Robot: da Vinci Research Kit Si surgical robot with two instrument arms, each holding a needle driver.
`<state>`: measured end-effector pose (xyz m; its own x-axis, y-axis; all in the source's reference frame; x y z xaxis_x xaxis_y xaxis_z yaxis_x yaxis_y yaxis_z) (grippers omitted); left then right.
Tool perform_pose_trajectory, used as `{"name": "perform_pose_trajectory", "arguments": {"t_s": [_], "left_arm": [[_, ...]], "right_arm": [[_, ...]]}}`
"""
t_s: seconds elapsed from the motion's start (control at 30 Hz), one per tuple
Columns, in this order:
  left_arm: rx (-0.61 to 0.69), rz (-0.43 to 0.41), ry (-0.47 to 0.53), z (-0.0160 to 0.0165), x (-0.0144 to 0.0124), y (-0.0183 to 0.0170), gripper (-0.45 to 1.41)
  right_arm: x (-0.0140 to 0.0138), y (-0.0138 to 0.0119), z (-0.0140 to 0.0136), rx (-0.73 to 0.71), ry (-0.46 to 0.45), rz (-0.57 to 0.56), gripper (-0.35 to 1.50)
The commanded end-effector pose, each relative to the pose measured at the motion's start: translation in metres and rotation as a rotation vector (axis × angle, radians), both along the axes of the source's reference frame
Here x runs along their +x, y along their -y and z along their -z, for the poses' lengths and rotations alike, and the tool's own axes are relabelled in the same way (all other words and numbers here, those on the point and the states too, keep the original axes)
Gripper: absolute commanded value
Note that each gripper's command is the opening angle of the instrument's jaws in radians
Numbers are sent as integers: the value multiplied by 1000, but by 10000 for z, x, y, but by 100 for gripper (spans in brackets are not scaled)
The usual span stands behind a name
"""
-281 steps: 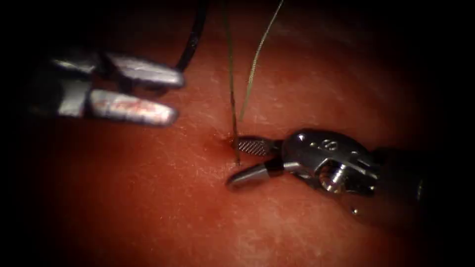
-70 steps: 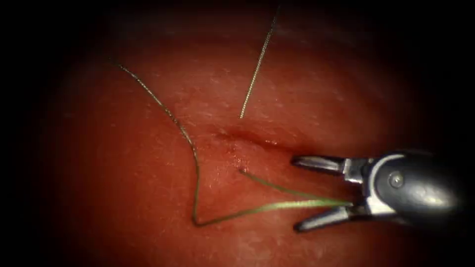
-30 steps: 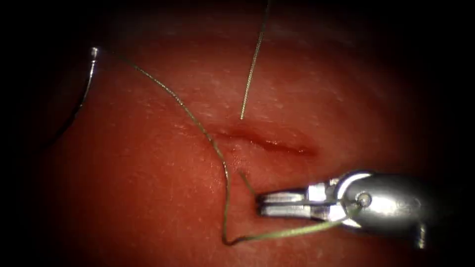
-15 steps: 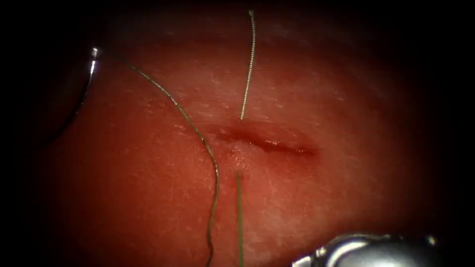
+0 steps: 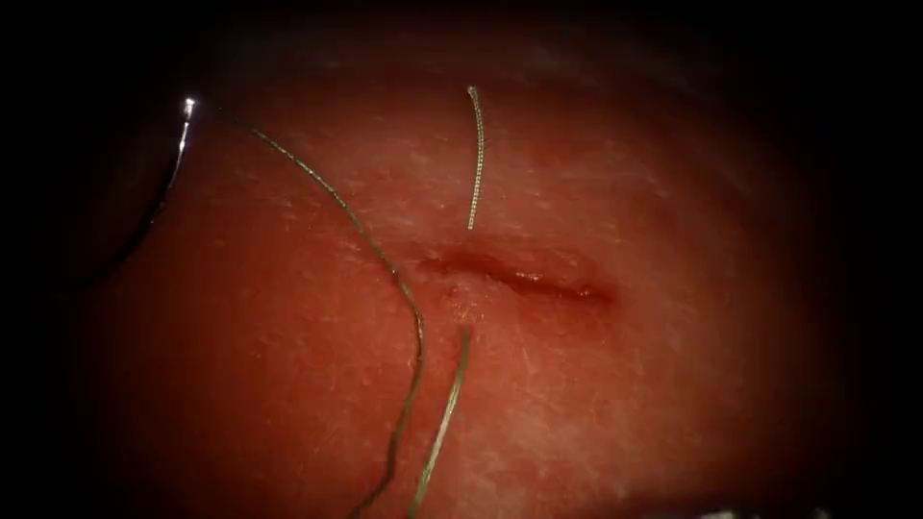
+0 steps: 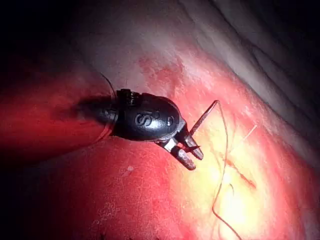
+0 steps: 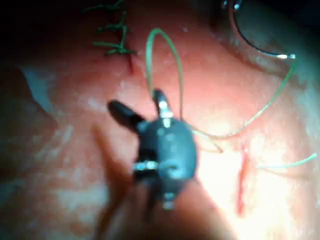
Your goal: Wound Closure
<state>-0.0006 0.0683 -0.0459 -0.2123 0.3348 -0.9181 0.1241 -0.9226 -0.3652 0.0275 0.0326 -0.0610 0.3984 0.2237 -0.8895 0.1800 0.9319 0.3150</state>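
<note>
The curved needle (image 5: pixel 165 183) is held by my left tool at the far left of the tissue (image 5: pixel 615 404), well left of the cut (image 5: pixel 524 280), not in the tissue. Its thread (image 5: pixel 380 259) arcs down past the cut's left end. A second strand (image 5: pixel 444 413) leaves the tissue just below the cut, and a short cut tail (image 5: pixel 474 159) stands above it. In the left wrist view my left tool (image 6: pixel 196 162) holds the needle between its jaws. My right tool (image 7: pixel 134 99) is open wide, and a thread loop (image 7: pixel 167 45) rises beside one jaw.
Finished green stitches (image 7: pixel 112 32) sit farther along the tissue in the right wrist view. The open cut (image 7: pixel 241 180) shows red fluid along its line. Beyond the lit middle the tissue falls into dark.
The right tool, shut a second ago below the cut, has drawn back downward out of the endoscope view. The strand leaving the tissue below the cut went from taut to slack and curved. The short tail shows its free end now.
</note>
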Motion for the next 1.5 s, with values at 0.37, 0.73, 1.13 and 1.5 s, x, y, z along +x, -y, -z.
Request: {"name": "perform_pose_trajectory", "arguments": {"t_s": [0.37, 0.73, 1.13, 1.5], "left_arm": [[-3, 11, -10, -11, -10, 4, -35], [-6, 16, -15, -15, -22, 6, -35], [-7, 17, -15, -17, -22, 7, -35], [-7, 16, -15, -17, -22, 7, -35]], "right_arm": [[-90, -113, -43, -150, 293, -376, 126], [-65, -164, -134, 490, 130, -675, 99], [-13, -169, -205, 688, 113, -789, 98], [1, -176, -209, 730, 58, -697, -35]]}}
